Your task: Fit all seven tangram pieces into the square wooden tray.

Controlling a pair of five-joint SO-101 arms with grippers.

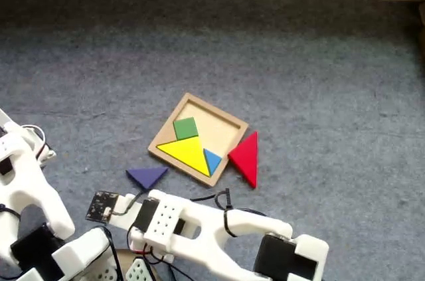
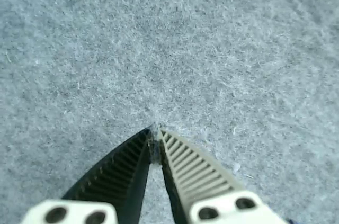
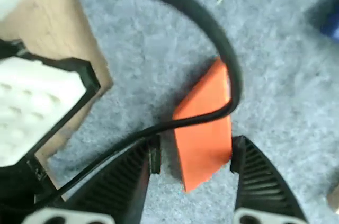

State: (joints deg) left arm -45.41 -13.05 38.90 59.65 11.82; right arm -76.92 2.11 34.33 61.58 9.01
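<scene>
Between the spread tips of the right pincer (image 3: pixel 194 154), on the grey desk (image 3: pixel 132 49), lies the orange piece (image 3: pixel 204 128), its long axis pointing away from that pincer, while the left pincer (image 2: pixel 155 134) is pressed together over bare desk.

High view steeply down over the carpet (image 1: pixel 299 62); both wrist views close above that same carpet.
</scene>
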